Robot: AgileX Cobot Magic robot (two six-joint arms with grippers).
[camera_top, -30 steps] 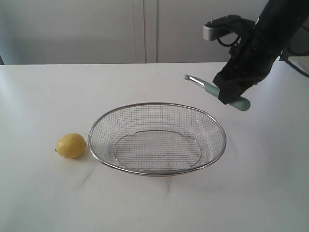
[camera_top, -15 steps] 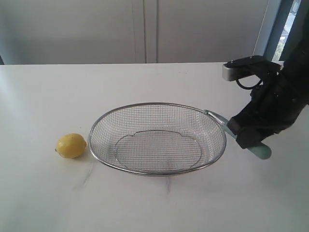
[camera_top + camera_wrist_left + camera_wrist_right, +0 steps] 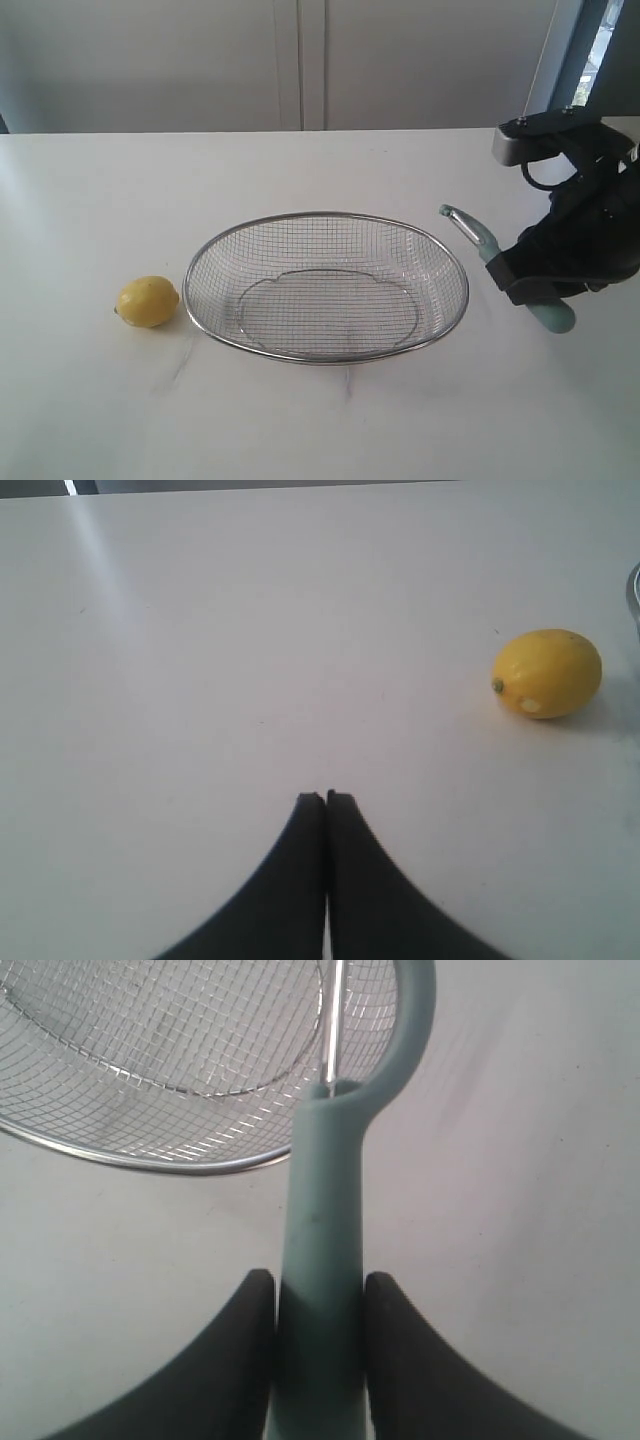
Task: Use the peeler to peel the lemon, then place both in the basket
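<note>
White table (image 3: pixel 100 200), right arm (image 3: pixel 585 245) low beside basket (image 3: pixel 325 214), fingers (image 3: pixel 240 1360) clamping peeler (image 3: pixel 478 238), probably aloft

Right hand (image 3: pixel 517 284) and peeler (image 3: pixel 481 241) now lower, farther right, just off the basket (image 3: pixel 300 214)

Yellow lemon (image 3: pixel 148 301), pale teal-green peeler (image 3: pixel 320 1220), silver grid-mesh basket (image 3: pixel 210 290), white table (image 3: pixel 100 180).
</note>
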